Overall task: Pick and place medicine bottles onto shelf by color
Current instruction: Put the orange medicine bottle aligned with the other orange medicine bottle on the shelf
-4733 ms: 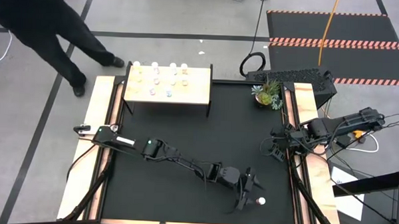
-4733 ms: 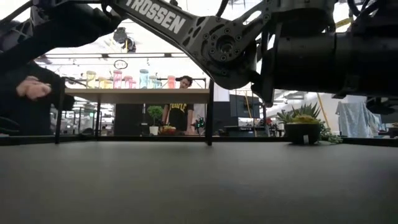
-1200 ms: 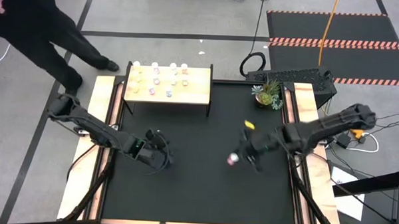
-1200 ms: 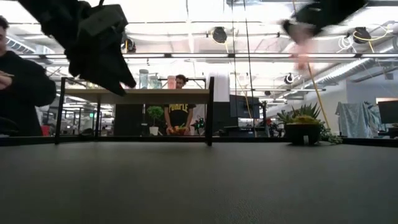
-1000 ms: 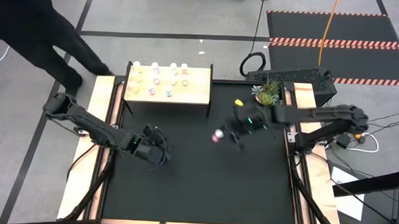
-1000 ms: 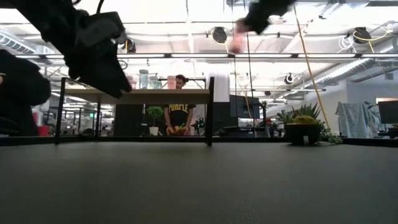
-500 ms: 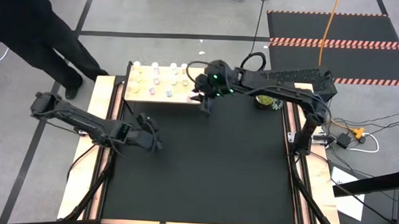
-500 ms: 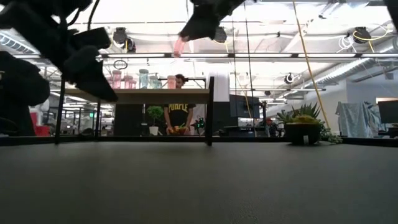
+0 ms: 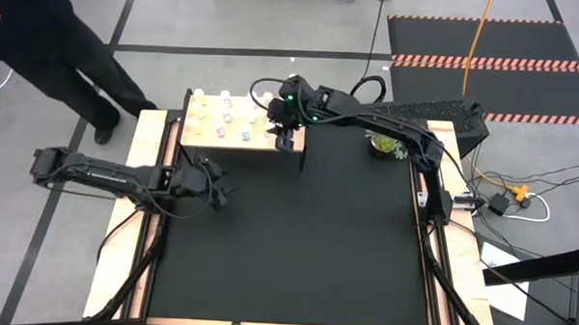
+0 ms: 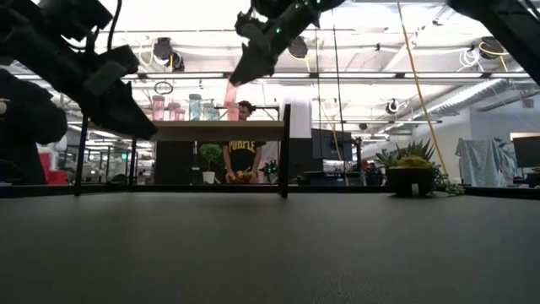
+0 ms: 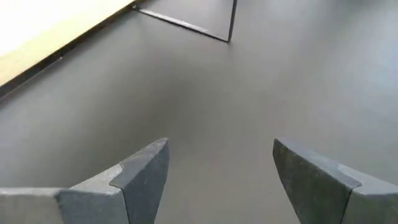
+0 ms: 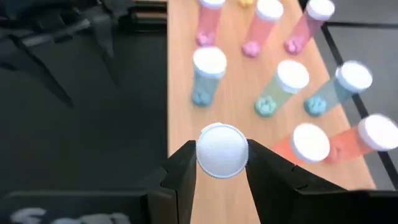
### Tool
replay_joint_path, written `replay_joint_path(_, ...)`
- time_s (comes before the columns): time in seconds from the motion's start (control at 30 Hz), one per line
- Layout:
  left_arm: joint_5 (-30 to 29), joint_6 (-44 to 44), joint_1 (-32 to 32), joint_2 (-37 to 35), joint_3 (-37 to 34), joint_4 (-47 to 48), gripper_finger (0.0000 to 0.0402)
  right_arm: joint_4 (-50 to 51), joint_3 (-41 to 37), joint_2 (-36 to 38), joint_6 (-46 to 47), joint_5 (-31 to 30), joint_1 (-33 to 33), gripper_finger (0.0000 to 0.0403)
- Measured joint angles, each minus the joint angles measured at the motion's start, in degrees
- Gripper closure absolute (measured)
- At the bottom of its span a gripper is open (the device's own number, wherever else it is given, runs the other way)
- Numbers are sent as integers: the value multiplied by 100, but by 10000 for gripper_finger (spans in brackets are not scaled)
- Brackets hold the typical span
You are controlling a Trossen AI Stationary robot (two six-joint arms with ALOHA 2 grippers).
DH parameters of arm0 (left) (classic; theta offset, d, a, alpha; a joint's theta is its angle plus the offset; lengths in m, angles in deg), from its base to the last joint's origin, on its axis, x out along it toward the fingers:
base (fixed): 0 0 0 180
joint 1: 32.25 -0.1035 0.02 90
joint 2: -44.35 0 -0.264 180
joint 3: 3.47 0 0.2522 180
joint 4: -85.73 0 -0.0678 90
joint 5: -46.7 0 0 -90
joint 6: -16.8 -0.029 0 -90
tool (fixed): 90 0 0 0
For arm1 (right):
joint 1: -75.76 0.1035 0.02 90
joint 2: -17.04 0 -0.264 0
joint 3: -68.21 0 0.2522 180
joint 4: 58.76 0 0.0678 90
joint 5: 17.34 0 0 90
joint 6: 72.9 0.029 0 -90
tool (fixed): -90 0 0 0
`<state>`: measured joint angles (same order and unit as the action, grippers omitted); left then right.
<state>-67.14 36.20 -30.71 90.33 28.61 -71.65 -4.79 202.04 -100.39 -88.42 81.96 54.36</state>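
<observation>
Left gripper (image 9: 214, 186) hangs over the black worktop (image 9: 306, 240) in front of the shelf (image 9: 242, 125), jaws released and holding nothing. Right gripper (image 12: 221, 163) is above the shelf's near edge, jaws clenched on a white-capped pink bottle (image 12: 221, 151). Past it I count at least nine bottles standing on the shelf: pink, teal, orange-ish and yellow.

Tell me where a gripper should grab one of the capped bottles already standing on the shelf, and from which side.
Grip the white cap of a standing bottle and come straight down from above. The bottles stand upright and close together on the shelf, leaving little side room. The right gripper holds its own bottle the same way, over the shelf.
</observation>
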Motion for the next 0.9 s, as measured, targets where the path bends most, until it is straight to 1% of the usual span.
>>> replay_joint_path(0.1, 317, -153, -278, 14, -1, -17, 117, 85, 4, -97, -17, -4, -44, 284)
replay_joint_path(0.33, 627, -416, -712, 17, -1, -52, 117, -3, -2, -233, -65, 1, -66, 284)
replay_joint_path(0.47, 650, -429, -820, 17, -1, -58, 117, 19, -11, -295, -111, 31, -90, 284)
replay_joint_path(0.53, 650, -429, -841, 17, -1, -61, 117, -13, -12, -331, -171, 151, -107, 284)
replay_joint_path(0.9, 648, -413, -844, 17, 2, -175, 117, -29, -13, -350, -257, 160, -146, 284)
